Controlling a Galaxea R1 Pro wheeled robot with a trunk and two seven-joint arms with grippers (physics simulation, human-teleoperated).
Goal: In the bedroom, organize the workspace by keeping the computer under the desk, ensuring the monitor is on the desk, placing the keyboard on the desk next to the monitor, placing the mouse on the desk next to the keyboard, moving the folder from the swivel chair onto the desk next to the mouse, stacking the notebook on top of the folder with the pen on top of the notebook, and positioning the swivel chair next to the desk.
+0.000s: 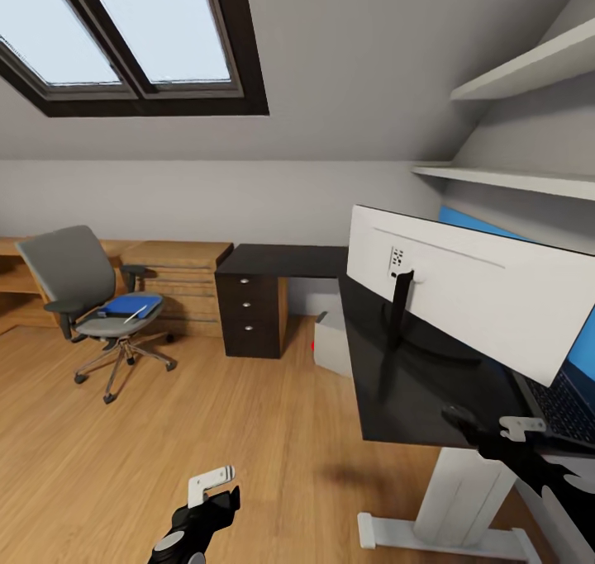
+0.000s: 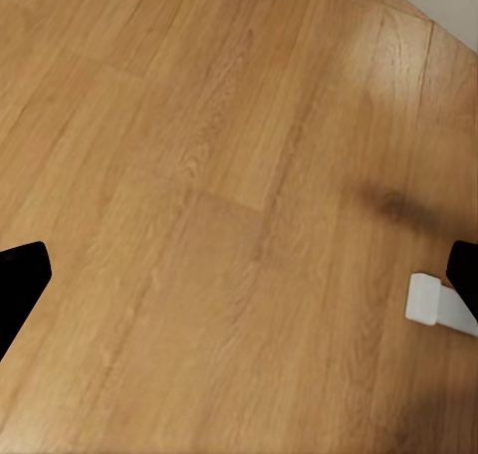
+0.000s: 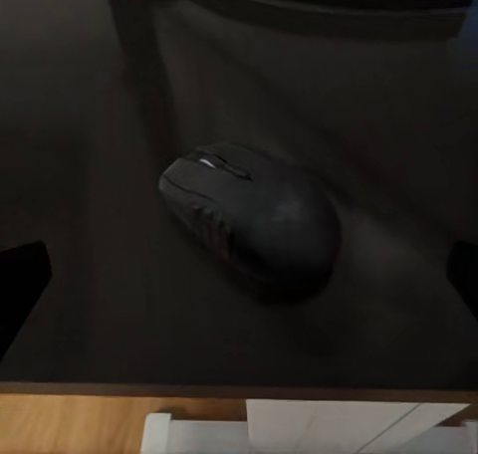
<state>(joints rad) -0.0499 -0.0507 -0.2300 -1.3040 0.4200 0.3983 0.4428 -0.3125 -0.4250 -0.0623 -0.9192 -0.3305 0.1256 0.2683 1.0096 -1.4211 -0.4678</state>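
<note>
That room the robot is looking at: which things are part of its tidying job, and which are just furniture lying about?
Part of the job:
desk
monitor
keyboard
mouse
computer
swivel chair
folder
pen

Just there:
wooden low shelving
dark drawer unit
wall shelves
skylight

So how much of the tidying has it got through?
Partly done. The monitor and keyboard are on the desk, and the mouse lies there under the open right gripper. The computer sits on the floor by the desk. Still left: the folder and pen remain on the chair, which stands far from the desk.
</note>
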